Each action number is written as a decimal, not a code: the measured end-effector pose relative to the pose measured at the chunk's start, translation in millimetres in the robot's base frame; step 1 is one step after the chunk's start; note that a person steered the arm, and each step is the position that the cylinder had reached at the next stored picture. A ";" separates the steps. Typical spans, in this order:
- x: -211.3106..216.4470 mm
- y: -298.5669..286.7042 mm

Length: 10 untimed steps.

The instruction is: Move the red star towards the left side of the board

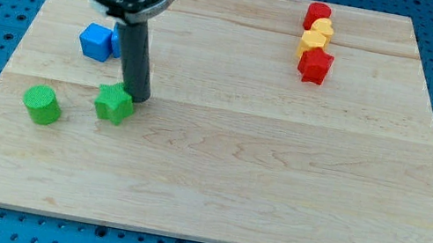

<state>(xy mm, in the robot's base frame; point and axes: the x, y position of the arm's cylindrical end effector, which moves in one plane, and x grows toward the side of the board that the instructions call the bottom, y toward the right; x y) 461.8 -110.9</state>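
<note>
Red star waits far from my tip

My tip (137, 97), a bare end effector grasping nothing, touches the green star (114, 104); red star (315, 66) lies at two o'clock. Crossing carelessly could scatter yellow neighbours.

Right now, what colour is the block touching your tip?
Green: my tip sits against the green star. Camera view shows it best.

My rod hangs upright at the view's upper left, my tip (137, 97) touching the green star (114, 104).
</note>
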 end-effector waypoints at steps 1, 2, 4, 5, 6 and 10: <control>24.6 -19.3; 25.4 -39.2; -37.7 186.6; -78.5 280.8; -109.3 326.8; -114.4 242.2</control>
